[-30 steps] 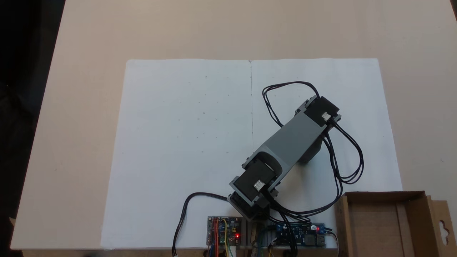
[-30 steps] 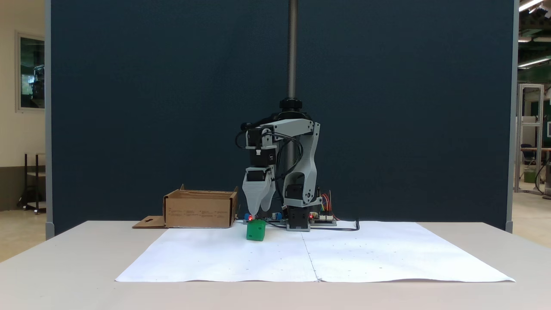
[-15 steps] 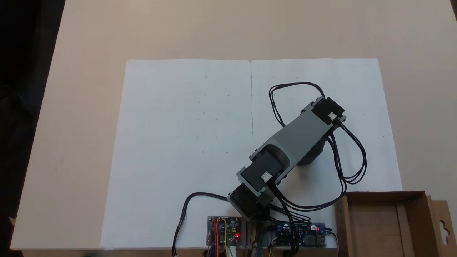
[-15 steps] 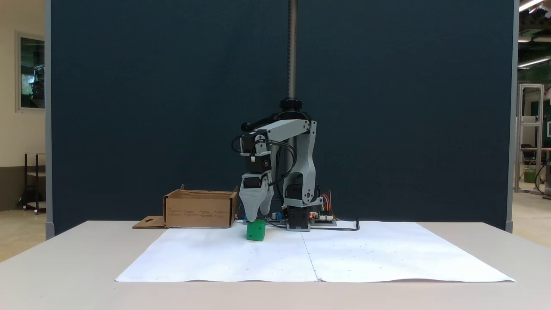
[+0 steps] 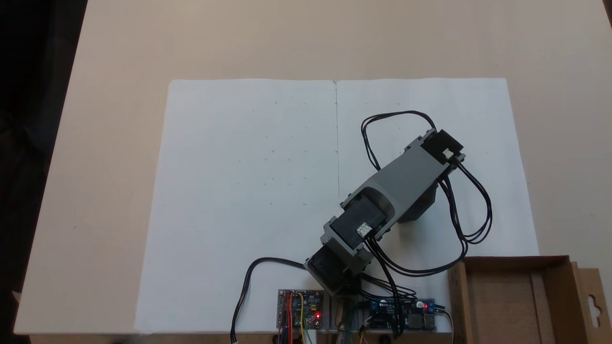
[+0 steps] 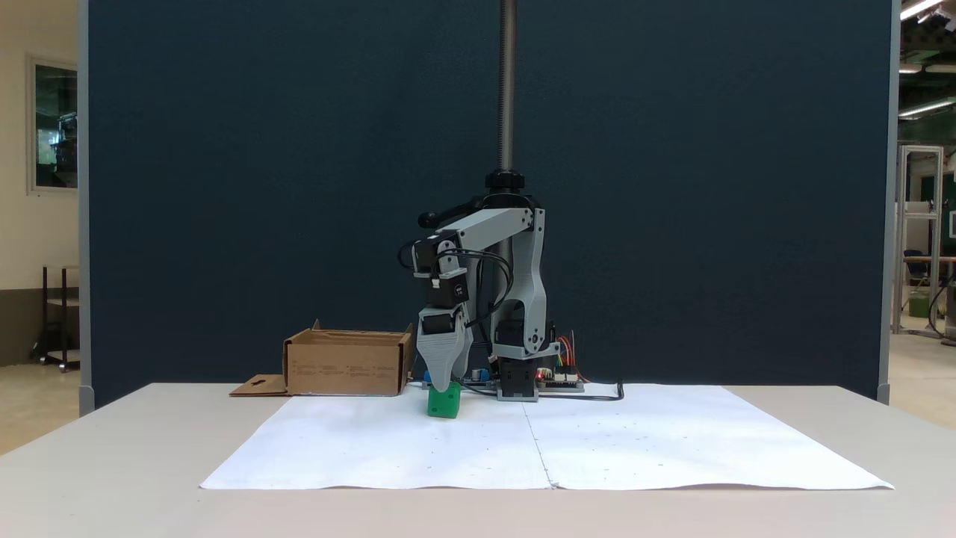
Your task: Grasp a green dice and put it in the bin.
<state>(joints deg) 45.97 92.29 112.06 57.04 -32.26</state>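
Dice: small bright green plastic cube [image 6: 444,403], resting on the white paper sheet, just right of the box in the side fixed view; hidden under the arm in the fixed view from above.

Gripper: grey pointed plastic gripper [image 6: 447,388], pointing straight down, tip at the top face of the dice. Jaws lined up one behind the other from the side, so spread or pressed together cannot be told; contact with the dice not clear either.

Arm: grey and black hobby arm [image 5: 399,179], reaching diagonally over the right half of the sheet in the fixed view from above, black cables looping beside it.

Bin: shallow brown cardboard box [image 5: 456,298] with low walls, at the lower right corner in the fixed view from above, just off the sheet's edge. Inner divider strip running along the floor; side flap with hanger hole [image 5: 593,303] lying flat outside. Inside as far as seen: bare cardboard, part cut off by the frame. From the side [image 6: 343,364], left of the arm's base, interior hidden by the walls.

Sheet: two white paper sheets [image 5: 248,191] side by side on the pale table [image 5: 311,38].

Boards: small circuit boards [image 5: 301,310] with red lights, at the arm's base.
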